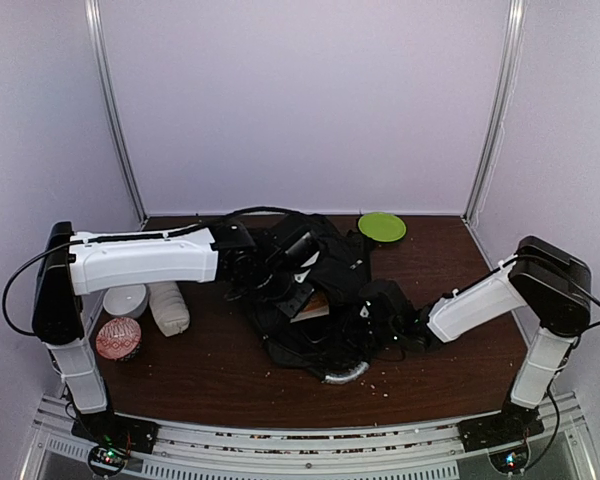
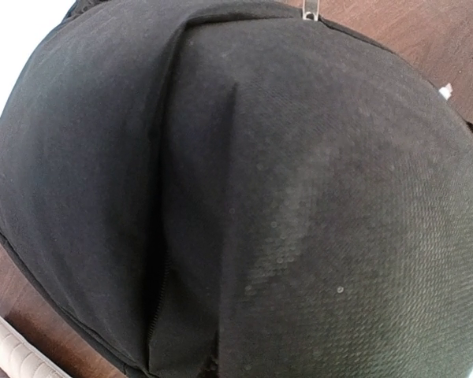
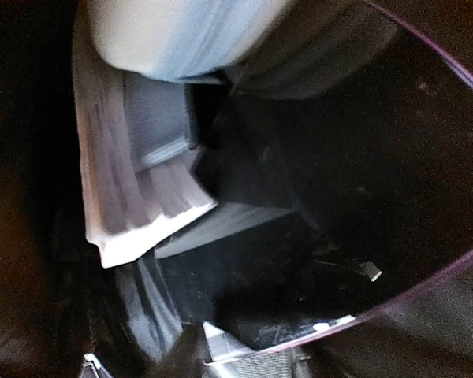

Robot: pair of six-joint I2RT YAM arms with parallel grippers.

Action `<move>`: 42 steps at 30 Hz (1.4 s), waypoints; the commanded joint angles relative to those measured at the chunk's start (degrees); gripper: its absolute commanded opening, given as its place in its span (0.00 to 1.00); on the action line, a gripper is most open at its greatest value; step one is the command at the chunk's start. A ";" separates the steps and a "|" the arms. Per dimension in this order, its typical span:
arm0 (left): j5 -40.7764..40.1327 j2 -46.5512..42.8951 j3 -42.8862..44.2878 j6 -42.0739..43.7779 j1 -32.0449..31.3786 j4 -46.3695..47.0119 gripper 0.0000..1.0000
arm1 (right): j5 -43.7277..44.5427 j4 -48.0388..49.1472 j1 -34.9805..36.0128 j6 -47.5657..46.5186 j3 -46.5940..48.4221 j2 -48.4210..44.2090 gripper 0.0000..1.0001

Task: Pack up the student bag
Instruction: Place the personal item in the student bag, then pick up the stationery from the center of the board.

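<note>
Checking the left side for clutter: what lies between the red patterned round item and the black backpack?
In the top external view, a white bottle-shaped container lies between the red item and the student bag; the rest is bare table.

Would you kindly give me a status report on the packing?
Left gripper close against student bag, jaws unseen. Right gripper inside it, state unclear, book ahead. Nothing seen blocking.
</note>
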 commanded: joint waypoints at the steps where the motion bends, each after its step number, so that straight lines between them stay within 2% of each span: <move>1: 5.55 -3.61 -0.87 1.08 -1.53 3.59 0.00 | -1.05 3.89 -0.06 -2.13 1.74 -0.45 0.46; 4: 4.14 -4.45 -1.65 1.09 -1.53 3.67 0.00 | -0.73 -2.50 0.87 -5.80 0.53 -4.81 0.62; 7: 3.29 -4.46 -1.93 1.04 -1.53 3.61 0.13 | -1.17 -7.96 2.05 -8.76 -0.89 -10.08 0.69; 9: 3.36 -4.39 -2.03 0.80 -1.53 3.54 0.27 | -0.91 -12.03 3.09 -10.52 -1.96 -13.79 0.72; 15: 1.65 -6.88 -3.54 -1.35 -1.53 1.64 0.80 | 3.01 -22.76 7.10 -17.15 -5.28 -25.33 0.76; 18: -0.10 -10.58 -5.49 -2.98 -1.53 0.93 0.96 | 3.11 -25.08 8.66 -19.66 -7.41 -30.26 0.76; 22: -3.63 -16.37 -9.91 -6.87 -1.00 -1.19 0.98 | 3.31 -28.54 10.27 -24.30 -9.69 -36.67 0.76; 26: -7.01 -23.56 -17.60 -14.29 1.86 -1.42 0.98 | 4.24 -31.91 10.37 -27.89 -12.02 -42.56 0.75; 31: -6.64 -29.05 -28.19 -27.51 13.59 0.55 0.98 | 9.44 -31.89 10.38 -28.21 -14.07 -49.33 0.74; 33: -7.82 -28.44 -29.38 -31.52 16.96 0.15 0.98 | 9.96 -30.56 10.43 -27.92 -14.42 -50.70 0.73; 35: -13.77 -25.36 -28.36 -35.39 18.64 -2.94 0.98 | 10.37 -30.02 10.39 -27.64 -14.28 -51.49 0.73; 41: -22.74 -14.48 -20.38 -44.46 21.61 -13.17 0.97 | 11.21 -31.39 10.50 -27.85 -13.90 -54.52 0.72; 42: -23.74 -12.91 -19.25 -46.48 21.93 -14.93 0.94 | 11.52 -32.11 10.55 -27.99 -13.90 -55.19 0.72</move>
